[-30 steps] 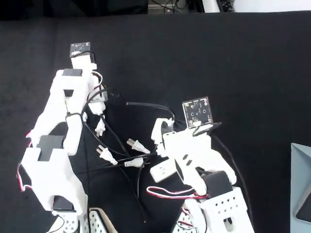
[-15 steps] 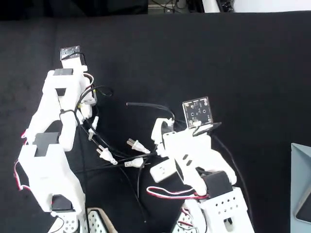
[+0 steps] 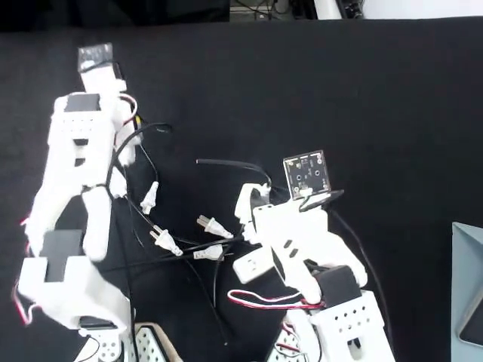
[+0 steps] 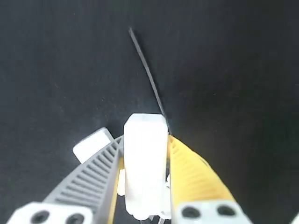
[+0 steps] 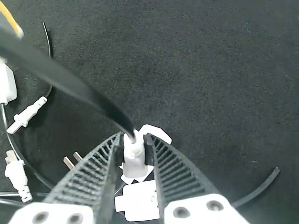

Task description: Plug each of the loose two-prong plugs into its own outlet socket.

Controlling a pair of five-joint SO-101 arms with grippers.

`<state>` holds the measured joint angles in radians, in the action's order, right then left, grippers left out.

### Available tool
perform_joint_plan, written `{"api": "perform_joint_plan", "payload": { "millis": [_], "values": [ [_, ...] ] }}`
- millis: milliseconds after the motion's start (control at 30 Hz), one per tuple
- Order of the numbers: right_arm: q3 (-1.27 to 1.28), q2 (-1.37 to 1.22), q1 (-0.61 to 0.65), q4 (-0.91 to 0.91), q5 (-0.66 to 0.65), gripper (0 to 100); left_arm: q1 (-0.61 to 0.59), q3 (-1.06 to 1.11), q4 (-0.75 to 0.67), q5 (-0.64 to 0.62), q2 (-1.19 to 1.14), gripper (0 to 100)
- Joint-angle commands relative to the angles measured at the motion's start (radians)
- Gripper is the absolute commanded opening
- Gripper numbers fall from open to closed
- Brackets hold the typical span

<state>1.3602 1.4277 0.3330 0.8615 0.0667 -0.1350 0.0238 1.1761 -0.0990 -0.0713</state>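
Nearest the arm bases, a white socket piece (image 3: 252,265) is seen lying flat on the black table (image 3: 392,105), tucked against the right arm. Just beyond it, the right gripper (image 5: 134,138) is closed narrowly on a white plug (image 5: 132,161). A black cable (image 5: 70,81) runs up out of this plug, away from the fingers. In the right wrist view the socket piece lies directly under the held plug; whether the 2 touch cannot be told.

Between the 2 arms, 4 loose plugs (image 3: 213,225) are scattered on the table among tangled black cords, each lying on its side and apart from the others. None is seated in a socket.

Farthest out, the left gripper (image 4: 145,135) is clamped on a white block (image 4: 145,168), which is pinched between a grey finger (image 4: 96,163) and a yellow finger (image 4: 191,172). A thin black lead (image 4: 147,70) is seen running from the block away over the table.
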Motion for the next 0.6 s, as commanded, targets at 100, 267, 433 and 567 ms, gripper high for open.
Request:
{"api": "perform_joint_plan", "payload": {
  "millis": [100,267,433,567],
  "values": [
    [-0.004,-0.002,-0.009,-0.018,0.0,1.2,0.097,-0.045,0.103,0.133,0.124,3],
    [-0.018,0.007,-0.091,-0.02,0.002,1.2,0.225,0.035,0.118,0.176,0.132,3],
    [-0.05,0.001,-0.178,-0.025,0.002,1.2,0.332,0.213,0.006,0.172,0.126,3],
    [-0.05,-0.001,-0.187,-0.026,0.002,1.2,0.407,0.381,-0.15,0.173,0.126,3]
  ]
}}
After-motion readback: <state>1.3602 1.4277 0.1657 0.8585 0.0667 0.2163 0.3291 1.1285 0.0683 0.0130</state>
